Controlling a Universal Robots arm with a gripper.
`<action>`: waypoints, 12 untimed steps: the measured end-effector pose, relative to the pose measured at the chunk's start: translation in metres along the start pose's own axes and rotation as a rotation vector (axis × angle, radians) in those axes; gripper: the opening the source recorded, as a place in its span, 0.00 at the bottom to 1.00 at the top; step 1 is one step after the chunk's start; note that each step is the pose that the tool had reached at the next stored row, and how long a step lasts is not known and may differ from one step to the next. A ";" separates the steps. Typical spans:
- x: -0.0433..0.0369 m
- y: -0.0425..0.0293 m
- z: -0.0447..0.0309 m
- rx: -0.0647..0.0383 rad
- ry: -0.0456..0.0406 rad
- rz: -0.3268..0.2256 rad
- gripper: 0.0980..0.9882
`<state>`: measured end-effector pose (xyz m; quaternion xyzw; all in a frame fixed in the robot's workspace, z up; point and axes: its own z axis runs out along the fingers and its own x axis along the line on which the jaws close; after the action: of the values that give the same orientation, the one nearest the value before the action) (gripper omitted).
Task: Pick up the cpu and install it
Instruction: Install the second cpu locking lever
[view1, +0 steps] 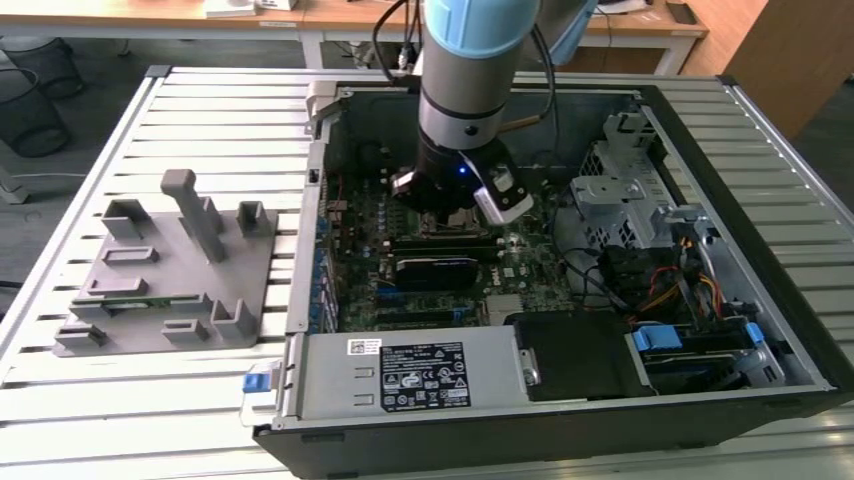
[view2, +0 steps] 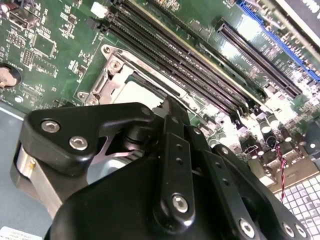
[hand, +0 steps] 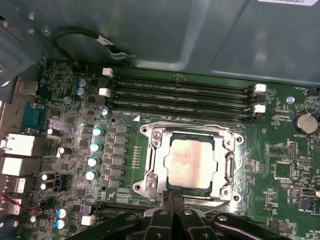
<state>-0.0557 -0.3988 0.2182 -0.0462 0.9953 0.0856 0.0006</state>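
Cpu (hand: 191, 162) seated flat in socket frame (hand: 150, 165) on motherboard (hand: 280, 165), square, no long axis. Tool (hand: 172, 197) low over board, fingertips at cpu's 6 o'clock edge in first wrist view, apparently pinched together and empty; cannot tell for certain. Arm (view1: 467, 90) upright inside case (view1: 747, 330) on tabletop (view1: 200, 110).
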 end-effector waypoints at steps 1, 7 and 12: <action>-0.0003 0.0004 0.0000 -0.001 0.0000 0.000 0.01; -0.0039 0.0033 0.0007 -0.003 0.0000 0.000 0.01; -0.0063 0.0064 0.0012 -0.009 0.0003 0.000 0.01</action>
<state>-0.0500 -0.3918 0.2181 -0.0461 0.9949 0.0900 0.0002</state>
